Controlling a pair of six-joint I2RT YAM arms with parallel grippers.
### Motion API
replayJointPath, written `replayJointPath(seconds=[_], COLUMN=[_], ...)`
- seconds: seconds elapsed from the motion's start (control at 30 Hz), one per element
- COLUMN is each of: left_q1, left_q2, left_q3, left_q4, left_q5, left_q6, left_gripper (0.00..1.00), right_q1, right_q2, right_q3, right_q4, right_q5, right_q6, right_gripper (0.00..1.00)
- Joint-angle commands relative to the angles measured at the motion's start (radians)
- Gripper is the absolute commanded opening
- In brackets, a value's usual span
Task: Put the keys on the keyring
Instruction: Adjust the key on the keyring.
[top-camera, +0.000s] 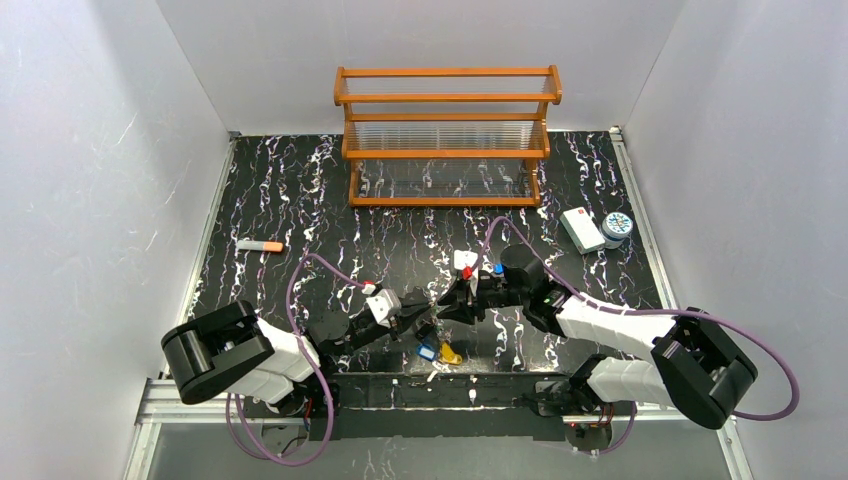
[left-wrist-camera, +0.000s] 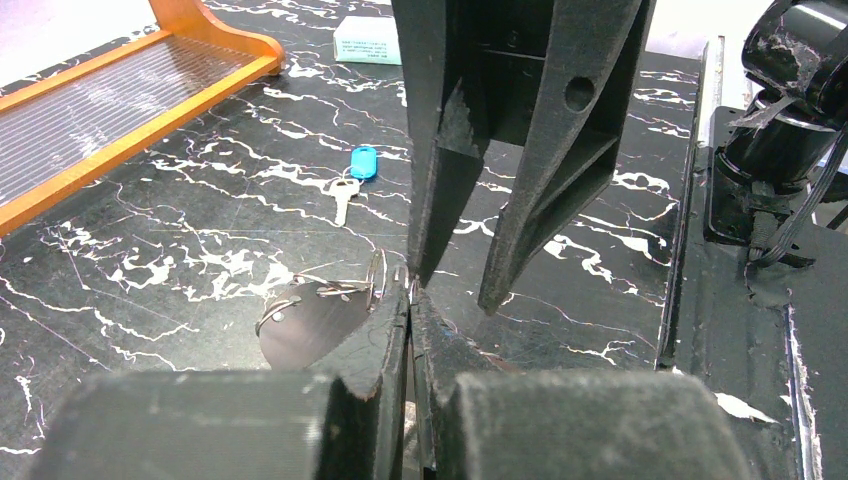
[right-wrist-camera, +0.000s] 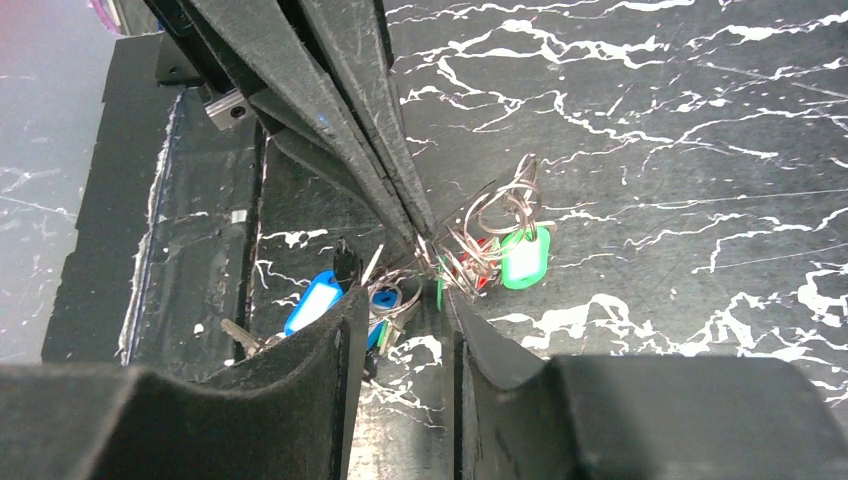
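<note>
By the front table edge (top-camera: 500, 368), bunched keys (top-camera: 441, 352).

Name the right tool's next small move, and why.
Probably close the right tool on the keyring: its jaws stand open with its wires between them, and the left tool is shut on the keyring.

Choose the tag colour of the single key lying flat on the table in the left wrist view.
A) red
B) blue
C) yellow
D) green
B: the key resting on the black marbled table carries a blue plastic tag.
</note>
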Motion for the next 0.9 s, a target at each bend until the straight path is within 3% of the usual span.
replayJointPath(seconds=[0.0,0.67,0.73,0.87], left_q1=[0.004,0.005,0.005,0.005], left_q2=[-0.027,-0.02,-0.02,-0.022], left_q3=[-0.001,0.005,0.007,0.006], left_q4=[0.268,0.27,0.269,0.269], left_q5=[-0.011,0.009,0.01,0.005], left_q6=[0.001,0.002,0.001,0.001], left_gripper=[0.0,0.0,0.0,0.0], right_q1=[0.005,0.005,0.005,0.005], right_q2=[-0.008,0.075,0.084,0.1], right_q3=[0.006,0.049,0.054,0.065], right_q4=[0.095,0.18,0.185,0.178], right_q5=[0.027,-0.018,-0.033,-0.058], right_q6=[0.012,0.025,0.026,0.023], right_gripper=[0.41,0.4,0.33,0.07])
